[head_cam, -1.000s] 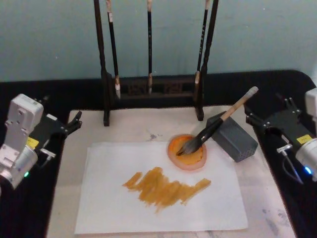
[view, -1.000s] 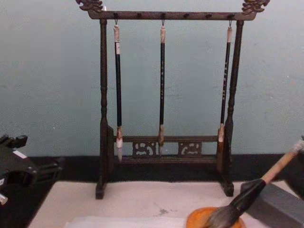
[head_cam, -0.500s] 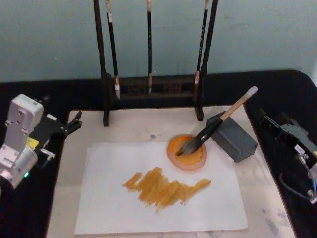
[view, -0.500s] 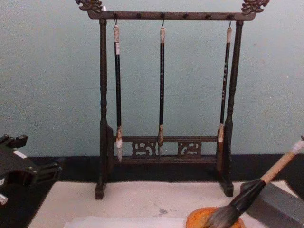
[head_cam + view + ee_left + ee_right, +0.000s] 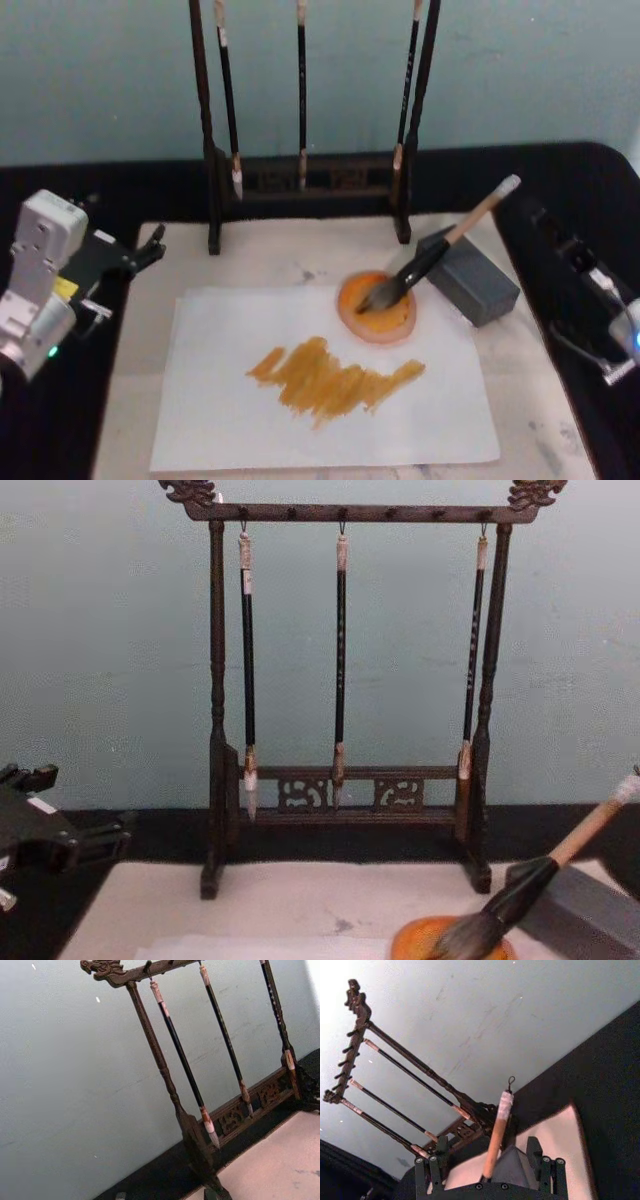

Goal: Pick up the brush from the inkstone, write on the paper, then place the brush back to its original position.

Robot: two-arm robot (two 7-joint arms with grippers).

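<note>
Right end effector [image 5: 486,1147] hung over the right side of the surface [image 5: 570,180], open: in the right wrist view its two fingers [image 5: 534,1152] stood well apart with nothing between them. Ahead of it, and toward the robot's left, lay the brush [image 5: 440,245]. Its pale capped end pointed back at this end effector, raised and nearest to it. Handle propped on a grey block [image 5: 480,290]. Bristle head down in the inkstone [image 5: 395,330], an orange dish at the paper's far right corner. Long axis ran diagonally, sloping from the cap down and leftward to the bristles. In the right wrist view the handle lined up inside the finger gap but farther off, not touching. Paper [image 5: 220,400] lay flat on the beige mat [image 5: 270,255], carrying a broad patch of orange strokes [image 5: 330,378]. Left end effector [image 5: 150,248] sat parked off the mat's left edge, well apart from the brush. Judged: the brush was still waiting to be picked up and the right end effector was moving in to take it. For taking it, the right arm was plainly the nearer, approaching along the handle from the cap end.
</note>
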